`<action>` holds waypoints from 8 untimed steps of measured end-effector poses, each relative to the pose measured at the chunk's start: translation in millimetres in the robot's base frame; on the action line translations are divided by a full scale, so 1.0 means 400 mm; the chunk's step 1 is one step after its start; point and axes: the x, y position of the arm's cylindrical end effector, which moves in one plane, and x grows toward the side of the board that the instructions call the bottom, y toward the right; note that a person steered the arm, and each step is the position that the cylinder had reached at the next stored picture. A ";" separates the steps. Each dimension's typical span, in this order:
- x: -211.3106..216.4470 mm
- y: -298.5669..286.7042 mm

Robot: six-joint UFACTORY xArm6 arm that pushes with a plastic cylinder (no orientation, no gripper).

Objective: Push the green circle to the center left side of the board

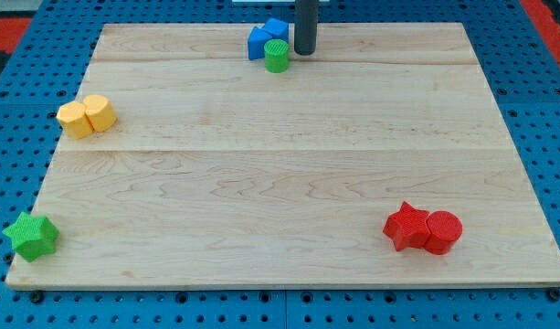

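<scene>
In the camera view, the green circle [277, 56] sits at the board's [280, 183] top edge against a blue block [266, 39], my tip [304, 52] just right of it, no claw fitted; nearly the whole push toward center-left seems left.

Pale wooden worktop [289, 174], three planks, grain running left to right.

Far edge, middle: green circle [277, 56] touching the near side of a blue block [264, 41], shape unclear. My tip [304, 52] is down on the wood just right of the green circle.

Left side, toward the far half: two yellow blocks [87, 116] pressed together, shapes hard to make out.

Near left corner: green star [31, 235] at the edge.

Near right: red star-like block [406, 226] touching a red cylinder [443, 231] on its right.
</scene>
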 end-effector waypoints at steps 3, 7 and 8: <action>0.155 -0.154; 0.333 -0.113; 0.444 -0.114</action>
